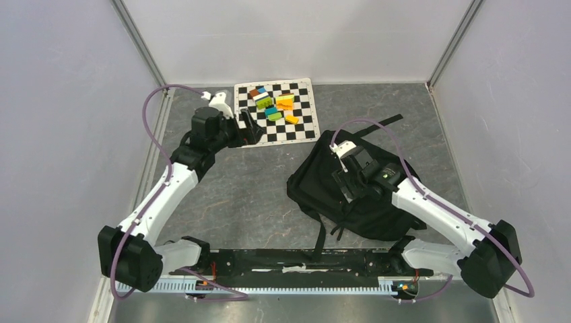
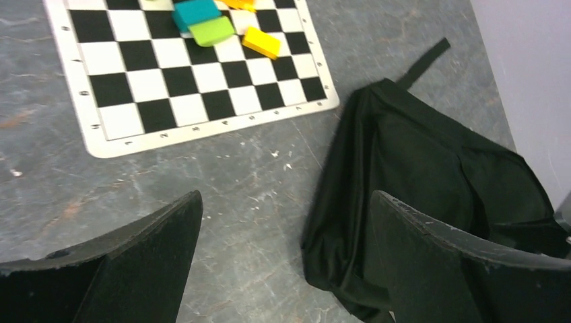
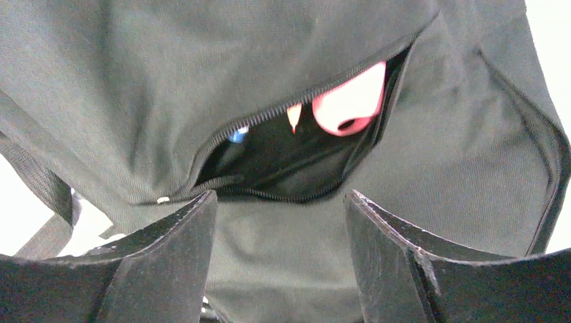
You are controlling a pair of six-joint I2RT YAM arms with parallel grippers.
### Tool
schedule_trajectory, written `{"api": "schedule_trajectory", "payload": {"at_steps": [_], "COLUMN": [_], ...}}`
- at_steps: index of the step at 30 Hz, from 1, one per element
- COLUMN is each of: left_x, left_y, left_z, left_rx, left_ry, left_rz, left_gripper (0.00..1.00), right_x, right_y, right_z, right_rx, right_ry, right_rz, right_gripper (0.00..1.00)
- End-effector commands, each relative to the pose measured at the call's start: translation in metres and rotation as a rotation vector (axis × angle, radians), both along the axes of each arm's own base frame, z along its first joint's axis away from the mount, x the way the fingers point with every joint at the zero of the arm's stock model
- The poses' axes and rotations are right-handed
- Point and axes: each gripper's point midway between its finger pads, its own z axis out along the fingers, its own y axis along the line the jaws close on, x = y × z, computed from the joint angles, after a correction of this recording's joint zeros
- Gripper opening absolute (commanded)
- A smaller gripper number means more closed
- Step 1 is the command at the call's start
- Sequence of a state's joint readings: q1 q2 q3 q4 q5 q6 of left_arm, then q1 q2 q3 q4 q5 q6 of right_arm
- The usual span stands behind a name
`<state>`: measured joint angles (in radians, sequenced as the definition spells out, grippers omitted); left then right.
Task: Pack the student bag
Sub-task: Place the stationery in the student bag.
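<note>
Matt woven cloth student bag (image 3: 283, 54), mottled stone-look table (image 2: 256, 202), smooth checkered mat (image 2: 168, 87)

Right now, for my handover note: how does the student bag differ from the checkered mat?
The student bag is plain black and crumpled; the checkered mat lies flat in black and white squares. The bag holds a pink item inside its open zip pocket; the mat carries coloured blocks on top. The right gripper hangs over the bag, the left gripper nearer the mat. Both rest on the grey table.
</note>
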<state>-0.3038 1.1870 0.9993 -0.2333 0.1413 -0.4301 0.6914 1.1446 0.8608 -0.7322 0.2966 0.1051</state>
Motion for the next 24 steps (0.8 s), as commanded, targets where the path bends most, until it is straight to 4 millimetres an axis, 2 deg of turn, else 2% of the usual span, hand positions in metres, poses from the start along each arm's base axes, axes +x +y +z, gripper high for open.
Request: {"api": "schedule_trajectory", "payload": {"at_steps": [1,4,7,10,12,15,19,21,24], "left_x": [-0.01,-0.024,-0.041,-0.063,-0.077,-0.096,-0.117,-0.128,-0.142], "left_y": [-0.025,-0.051,-0.074,-0.099,-0.115,-0.13,-0.146,-0.155,-0.166], "left_z": [0.013,0.011,0.009,0.0,-0.008,-0.027,-0.041,-0.045,-0.054], "left_rx": [-0.027,-0.007,0.031,-0.004,-0.035,-0.045,-0.033,-0.031,-0.023], "left_ry": [-0.044,-0.045,-0.052,-0.05,-0.068,-0.071,-0.119,-0.148,-0.164], "left_rz": [-0.033,-0.107,-0.176,-0.255,-0.298,-0.339,-0.389,-0.42,-0.453], "left_gripper": [1.0,1.0,1.0,1.0,1.0,1.0,0.99,0.99,0.99], "right_x": [-0.025,-0.039,-0.05,-0.054,-0.053,-0.045,-0.028,-0.02,-0.006], "right_y": [-0.02,-0.032,-0.036,-0.044,-0.043,-0.031,-0.021,-0.018,-0.017], "right_z": [-0.006,-0.018,-0.023,-0.032,-0.031,-0.009,0.029,0.037,0.038], "right_rx": [-0.03,-0.047,-0.001,0.002,0.006,0.07,0.164,0.211,0.248], "right_ry": [0.069,0.105,0.114,0.09,0.089,0.058,-0.03,-0.079,-0.15], "right_rz": [-0.058,-0.119,-0.181,-0.217,-0.221,-0.213,-0.28,-0.313,-0.363], "right_gripper": [0.73,0.71,0.69,0.66,0.6,0.63,0.77,0.8,0.82]}}
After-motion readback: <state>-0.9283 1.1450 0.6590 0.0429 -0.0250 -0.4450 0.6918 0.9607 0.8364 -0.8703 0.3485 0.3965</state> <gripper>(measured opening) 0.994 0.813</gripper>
